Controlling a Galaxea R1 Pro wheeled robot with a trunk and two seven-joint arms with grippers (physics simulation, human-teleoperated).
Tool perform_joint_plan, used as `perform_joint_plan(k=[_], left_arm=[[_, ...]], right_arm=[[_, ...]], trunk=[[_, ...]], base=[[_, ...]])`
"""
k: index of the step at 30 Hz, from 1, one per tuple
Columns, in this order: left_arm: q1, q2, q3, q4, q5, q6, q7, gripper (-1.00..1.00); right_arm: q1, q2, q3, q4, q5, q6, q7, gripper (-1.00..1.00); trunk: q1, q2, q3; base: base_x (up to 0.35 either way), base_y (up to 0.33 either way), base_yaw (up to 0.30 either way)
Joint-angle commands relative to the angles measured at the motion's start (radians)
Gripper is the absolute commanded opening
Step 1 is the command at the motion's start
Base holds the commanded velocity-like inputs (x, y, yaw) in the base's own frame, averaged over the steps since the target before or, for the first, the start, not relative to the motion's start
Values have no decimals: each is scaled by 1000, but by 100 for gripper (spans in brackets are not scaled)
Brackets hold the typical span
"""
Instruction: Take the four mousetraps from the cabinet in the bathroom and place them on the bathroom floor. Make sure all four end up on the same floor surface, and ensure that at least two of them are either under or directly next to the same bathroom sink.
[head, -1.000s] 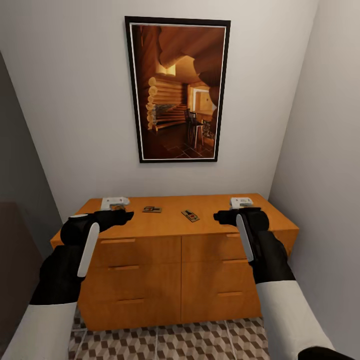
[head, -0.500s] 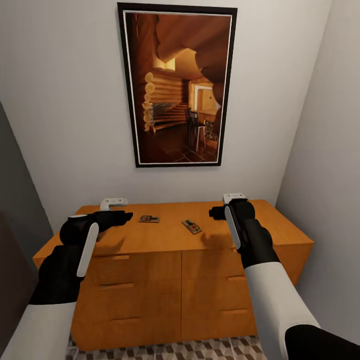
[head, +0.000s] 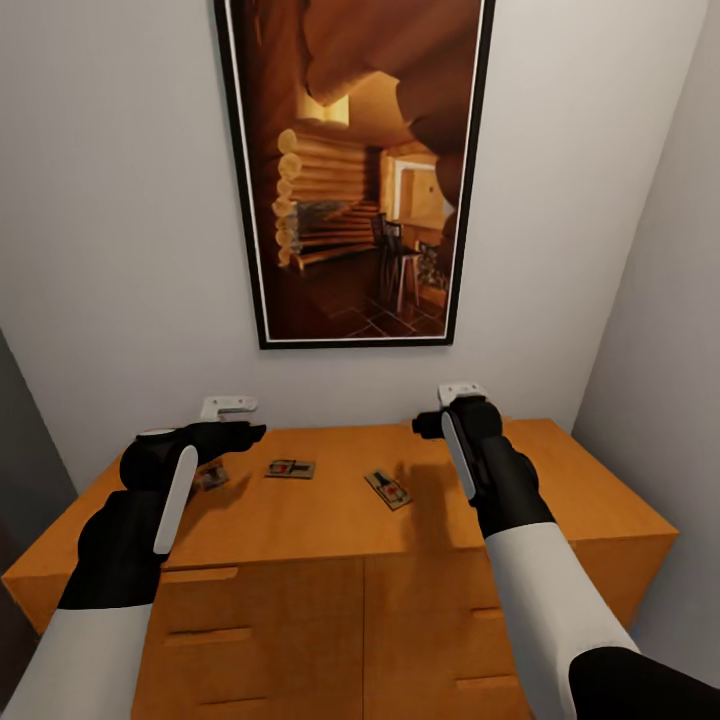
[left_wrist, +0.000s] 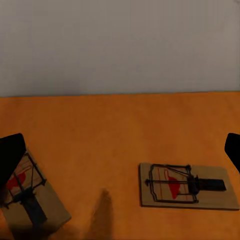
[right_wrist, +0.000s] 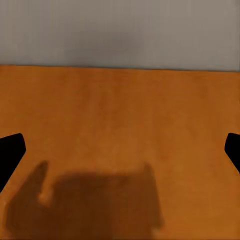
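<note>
Three mousetraps lie on the orange-brown cabinet (head: 300, 530): one (head: 290, 468) left of centre, one (head: 388, 489) at the middle, one (head: 213, 477) partly under my left arm. My left gripper (head: 232, 410) hovers open above the top's back left. In the left wrist view its dark fingertips (left_wrist: 10, 155) stand wide apart, with one mousetrap (left_wrist: 187, 185) ahead and another (left_wrist: 27, 192) by one finger. My right gripper (head: 458, 395) is open over bare wood (right_wrist: 120, 130) right of the middle trap. The bathroom floor and sink are out of view.
A large framed picture (head: 350, 170) of a log interior hangs on the white wall behind the cabinet. A side wall (head: 670, 300) stands close on the right. Drawer fronts with bar handles (head: 205, 636) face me below the top.
The camera has moved closer, so the cabinet top looks larger and the tiled floor has slipped out of the picture. My right gripper has shifted a little left, over the top.
</note>
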Motion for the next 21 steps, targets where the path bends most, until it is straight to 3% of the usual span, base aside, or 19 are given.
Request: perform_joint_plan(k=[1,8,21], left_arm=[[-1,0,0,-1,6,5,1,100],[-1,0,0,0,6,4,1,100],[-1,-2,-1,4,6,7,1,100]], right_arm=[[-1,0,3,-1,9,5,4,100],[-1,0,9,-4,11,5,7,100],[-1,0,11,-7,13,5,9,100]], trunk=[[1,-1,-1],[1,-1,-1],[1,-1,-1]], base=[[294,0,0],[143,0,0],[20,0,0]])
